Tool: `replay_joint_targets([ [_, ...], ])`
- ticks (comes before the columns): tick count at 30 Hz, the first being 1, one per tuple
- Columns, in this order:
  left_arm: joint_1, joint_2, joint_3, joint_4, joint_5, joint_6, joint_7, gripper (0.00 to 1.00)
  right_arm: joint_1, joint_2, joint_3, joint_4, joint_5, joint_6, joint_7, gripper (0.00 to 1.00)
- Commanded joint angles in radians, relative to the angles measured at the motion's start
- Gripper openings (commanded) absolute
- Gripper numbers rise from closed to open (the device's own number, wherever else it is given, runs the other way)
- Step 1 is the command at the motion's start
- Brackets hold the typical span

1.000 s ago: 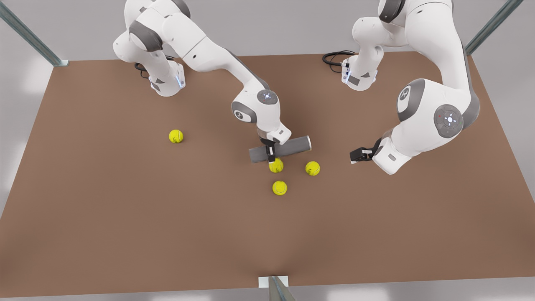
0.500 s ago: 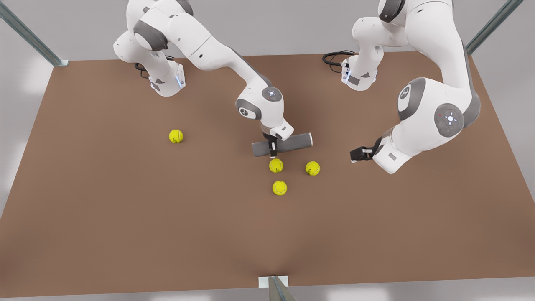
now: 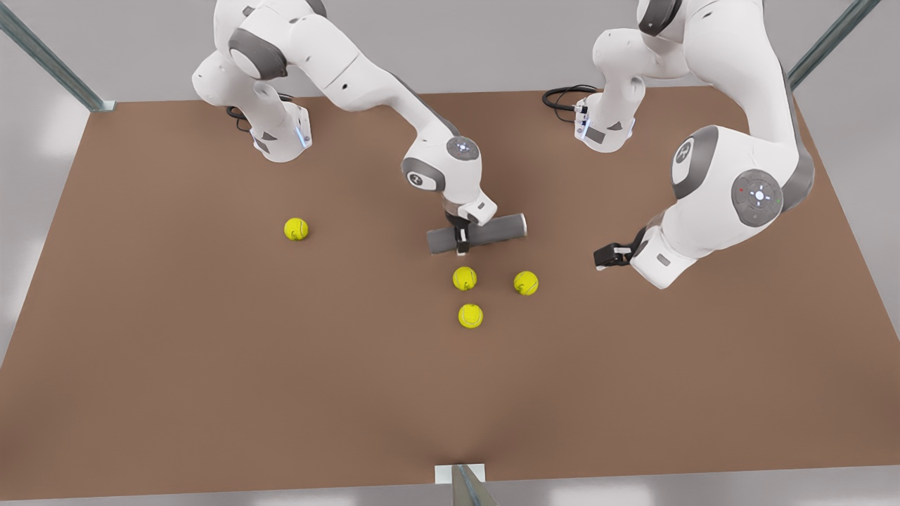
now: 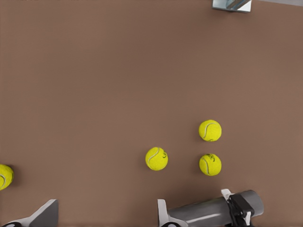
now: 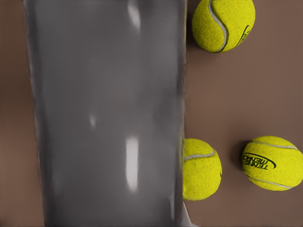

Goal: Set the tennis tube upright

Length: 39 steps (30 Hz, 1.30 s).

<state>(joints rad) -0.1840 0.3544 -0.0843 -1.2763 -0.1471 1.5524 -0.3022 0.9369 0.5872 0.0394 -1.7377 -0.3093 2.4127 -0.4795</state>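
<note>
The right gripper (image 3: 462, 240) is carrying the tube (image 3: 477, 233) away from the balls (image 3: 465, 278), toward 12 o'clock. It is clenching the tube, horizontal, left of mid-length. Risk: the off-centre grasp is letting the long end sag or slip while tilting. At 3 o'clock, the left gripper (image 3: 599, 257) is waiting; finger state: cannot tell.

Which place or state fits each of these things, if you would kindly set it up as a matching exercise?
Things:
1. slim dark-grey metallic tennis tube
2. lone yellow tennis ball
3. right end effector
4. left end effector

Places or states:
A. open, waiting apart from the tube
B. lying horizontal, not upright
C. alone toward the front view's left
D. shut on the tube

Pairs: 1-B; 2-C; 3-D; 4-A
</note>
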Motion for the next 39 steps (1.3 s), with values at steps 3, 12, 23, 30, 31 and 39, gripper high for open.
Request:
replay_joint_targets([
  [3,-0.002,-0.002,0.000,0.000,0.000,-0.002,0.000,1.00,0.003,0.006,0.001,-0.002,-0.001,0.002,0.006,0.75],
  [12,0.001,-0.006,-0.003,0.003,-0.006,-0.018,-0.002,0.99,0.046,0.046,-0.009,-0.040,0.001,0.052,0.071,0.75],
  [23,-0.005,-0.006,-0.005,0.002,-0.006,-0.015,-0.003,1.00,0.108,0.085,-0.042,-0.045,0.004,0.072,0.105,0.83],
  [30,-0.011,-0.011,-0.009,0.000,-0.006,-0.014,-0.006,1.00,0.111,0.048,-0.039,-0.037,0.007,0.065,0.136,1.00],
  [31,-0.009,-0.011,-0.011,0.000,-0.006,-0.014,-0.006,1.00,0.105,0.007,-0.036,-0.042,0.009,0.051,0.160,1.00],
  [39,0.270,-0.554,-0.017,-0.750,-0.779,-0.093,0.061,0.99,-0.368,-0.193,-0.021,0.153,0.225,-0.311,0.203,1.00],
])
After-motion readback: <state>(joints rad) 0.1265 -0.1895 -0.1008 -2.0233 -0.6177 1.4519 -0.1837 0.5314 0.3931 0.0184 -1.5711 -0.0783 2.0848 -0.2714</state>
